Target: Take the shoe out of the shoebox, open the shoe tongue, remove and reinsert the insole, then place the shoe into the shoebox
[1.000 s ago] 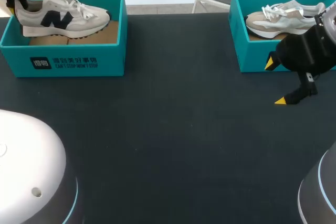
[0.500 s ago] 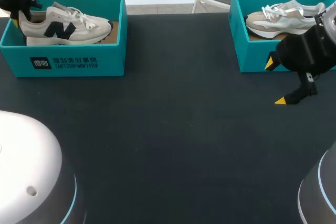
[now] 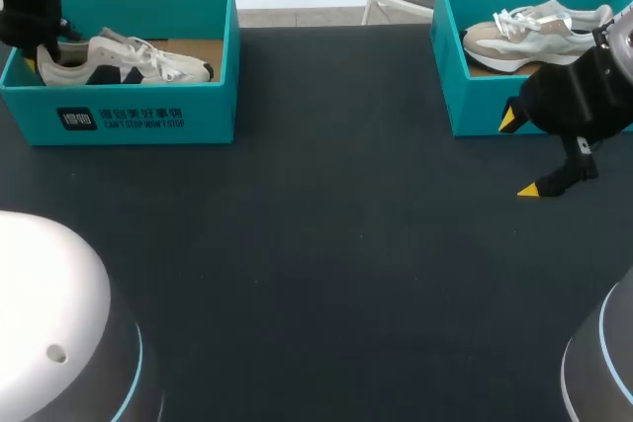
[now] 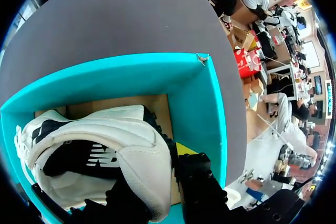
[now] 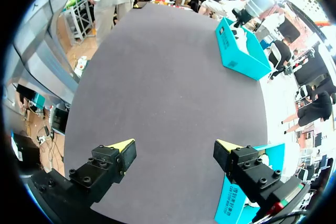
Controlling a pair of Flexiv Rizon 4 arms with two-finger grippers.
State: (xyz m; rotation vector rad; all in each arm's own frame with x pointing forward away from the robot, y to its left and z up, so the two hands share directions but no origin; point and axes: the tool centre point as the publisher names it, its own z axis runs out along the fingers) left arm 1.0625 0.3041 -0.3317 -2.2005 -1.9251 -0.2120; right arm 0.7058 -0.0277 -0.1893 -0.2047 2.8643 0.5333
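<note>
I am gripping the shoe (image 3: 124, 58) by its heel in my left gripper (image 3: 40, 46), clamped on it from both sides, low inside the shoebox (image 3: 138, 118). I am judging that letting go before the sole is sitting flat could tip it over, or that pulling away crookedly could drag the shoebox. My right gripper (image 3: 522, 153) is hanging wide open over the dark table (image 3: 326, 244), just beside the second box (image 3: 465, 96)

A dark table (image 3: 326, 244) is carrying two open teal boxes: the left shoebox (image 3: 129, 118) is sitting at its far left corner, the right shoebox (image 3: 473, 96) is sitting at its far right corner, well apart.
</note>
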